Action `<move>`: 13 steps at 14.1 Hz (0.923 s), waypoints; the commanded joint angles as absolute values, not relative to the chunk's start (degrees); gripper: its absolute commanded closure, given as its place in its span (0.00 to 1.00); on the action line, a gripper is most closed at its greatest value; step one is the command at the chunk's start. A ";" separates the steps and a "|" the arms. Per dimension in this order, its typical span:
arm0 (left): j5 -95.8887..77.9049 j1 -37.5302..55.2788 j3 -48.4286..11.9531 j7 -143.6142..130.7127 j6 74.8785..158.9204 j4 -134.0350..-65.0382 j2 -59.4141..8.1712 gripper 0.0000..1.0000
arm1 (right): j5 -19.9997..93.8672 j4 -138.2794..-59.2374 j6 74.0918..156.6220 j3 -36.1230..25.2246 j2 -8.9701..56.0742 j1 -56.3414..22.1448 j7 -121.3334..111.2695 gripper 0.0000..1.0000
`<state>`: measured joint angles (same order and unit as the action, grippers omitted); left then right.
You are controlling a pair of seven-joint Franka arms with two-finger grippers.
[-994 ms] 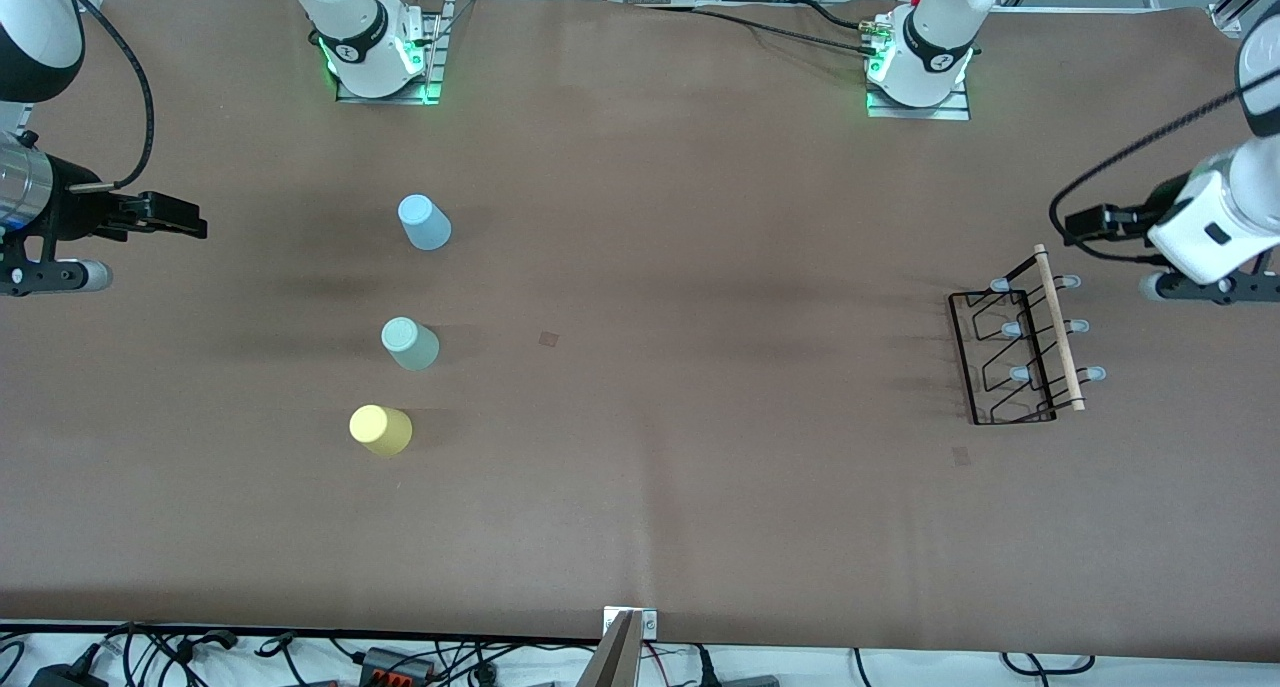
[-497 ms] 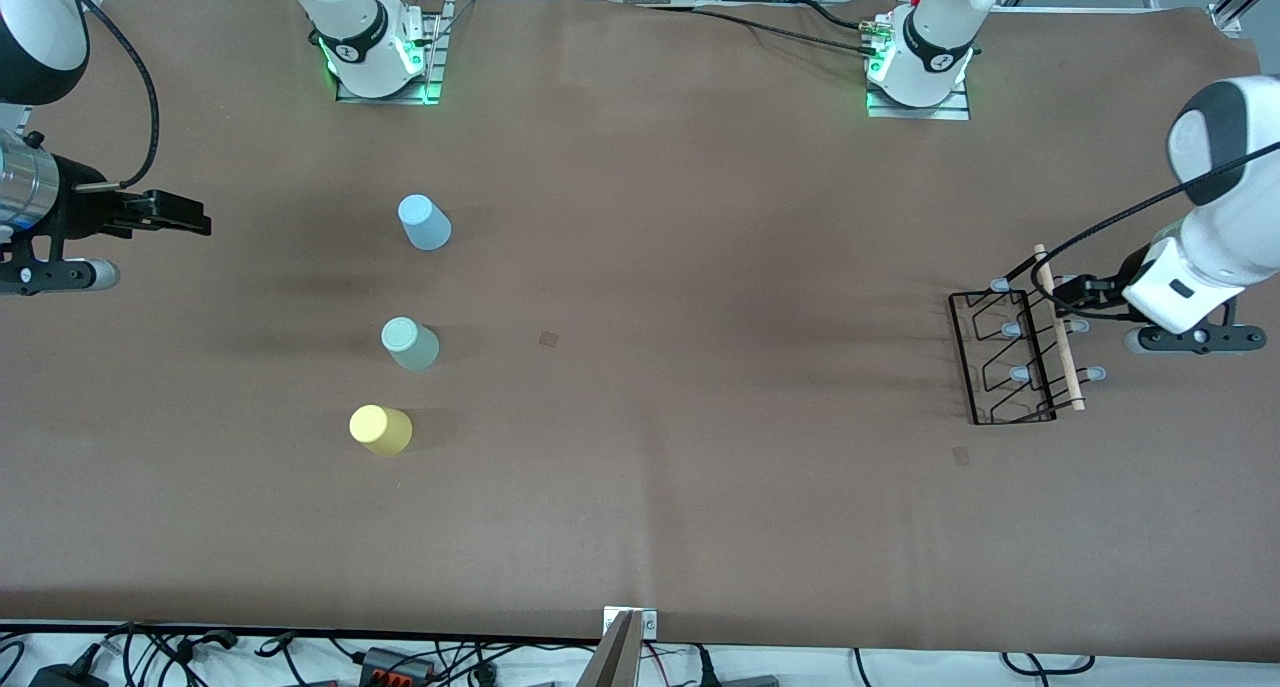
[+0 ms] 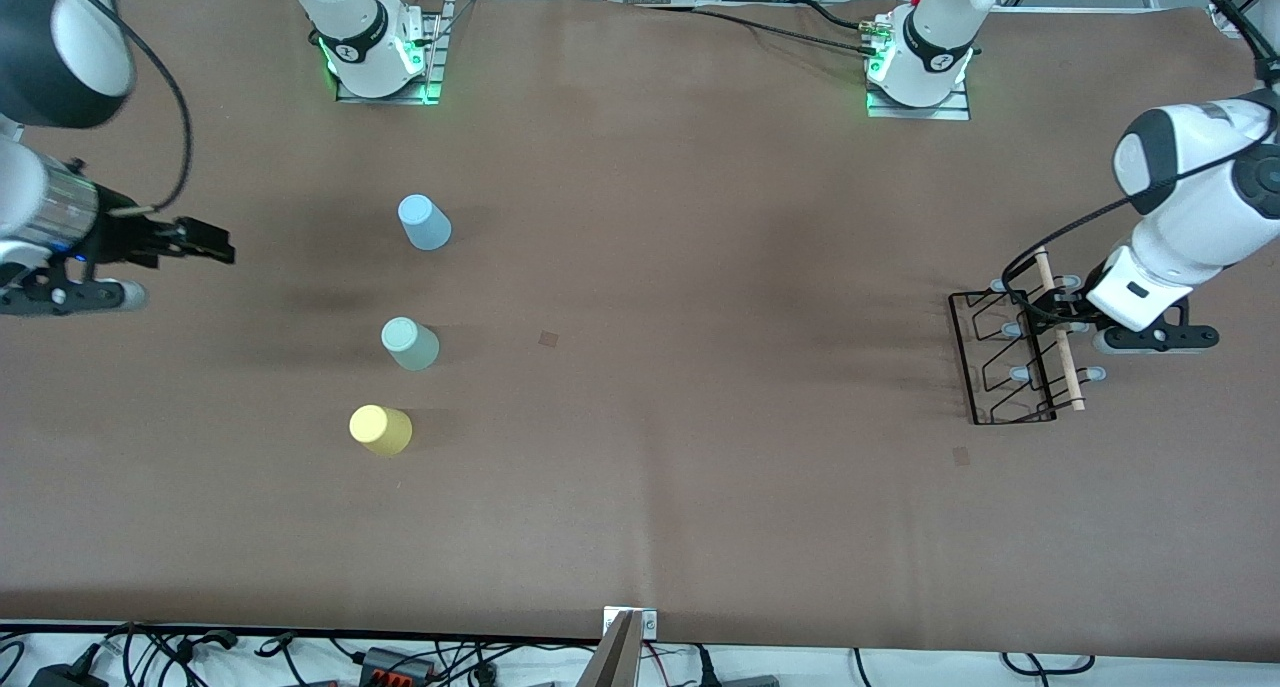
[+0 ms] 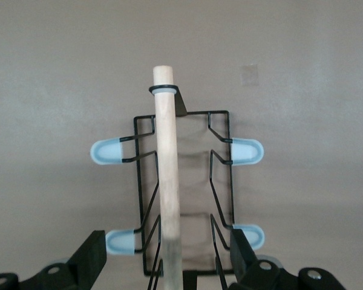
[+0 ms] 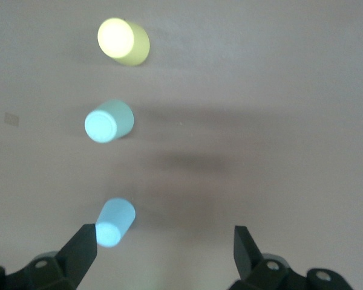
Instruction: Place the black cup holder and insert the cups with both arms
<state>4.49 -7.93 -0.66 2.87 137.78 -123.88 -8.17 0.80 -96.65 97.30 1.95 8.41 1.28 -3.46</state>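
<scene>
Brown counter point(image 3: 700, 217): black cup holder point(image 3: 1010, 357) stands near the left arm's end, left end effector point(image 4: 169, 266) spread astride its wooden handle point(image 4: 167, 175); right end effector point(image 3: 205, 239), apart, hovers near three cups point(image 3: 410, 344).

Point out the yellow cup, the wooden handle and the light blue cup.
yellow cup point(image 3: 380, 429): front view, on its upturned base.
wooden handle point(image 4: 168, 175): left wrist view, mid-rod.
light blue cup point(image 3: 424, 222): front view, on its side wall.
</scene>
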 commanded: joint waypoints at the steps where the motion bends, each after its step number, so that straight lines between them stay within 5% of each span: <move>1: 5.19 -8.52 -0.79 3.87 140.45 -126.12 -7.38 0.49 | 1.49 -102.73 105.18 1.85 7.56 -0.52 -0.10 0.00; 3: 5.19 -8.53 -0.79 3.78 140.36 -126.04 -7.73 0.65 | 1.49 -106.33 112.55 1.85 8.00 -2.71 2.36 0.00; 7: 5.19 -8.53 -0.79 3.87 140.36 -125.77 -8.26 0.73 | 1.49 -112.39 121.35 1.85 9.49 -5.18 9.13 0.00; 9: 5.19 -8.53 -0.79 3.96 139.57 -125.51 -8.35 0.88 | 1.49 -113.64 122.69 1.85 10.45 -6.50 11.06 0.00; 13: 5.19 -8.53 -0.79 3.87 137.57 -123.15 -8.26 0.98 | 1.41 -113.82 123.66 1.85 11.42 -7.47 11.43 0.00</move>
